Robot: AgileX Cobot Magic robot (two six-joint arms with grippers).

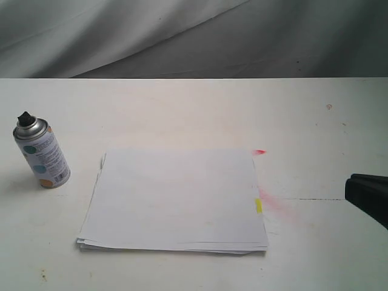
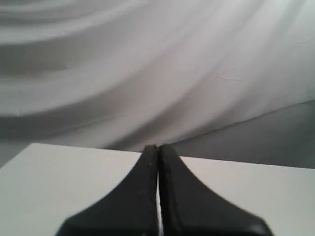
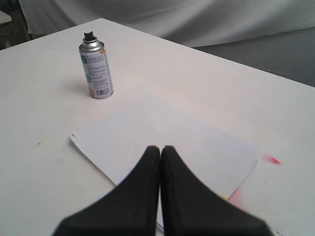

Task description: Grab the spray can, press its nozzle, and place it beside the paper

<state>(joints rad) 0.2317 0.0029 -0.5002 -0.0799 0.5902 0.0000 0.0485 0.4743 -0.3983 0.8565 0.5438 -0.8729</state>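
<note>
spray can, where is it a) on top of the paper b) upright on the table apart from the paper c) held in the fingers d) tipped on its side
b: the spray can stands upright on the table, apart from the paper.

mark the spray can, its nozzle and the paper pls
spray can point(image 1: 43, 159), exterior view, middle of the white label
nozzle point(image 1: 25, 119), exterior view, black button on top
paper point(image 1: 176, 200), exterior view, centre of the top sheet

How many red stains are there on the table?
2. A small bright red stain sits by the paper's far right corner; a paler pink smear lies along its right edge. More could be hidden under the sheets.
</note>
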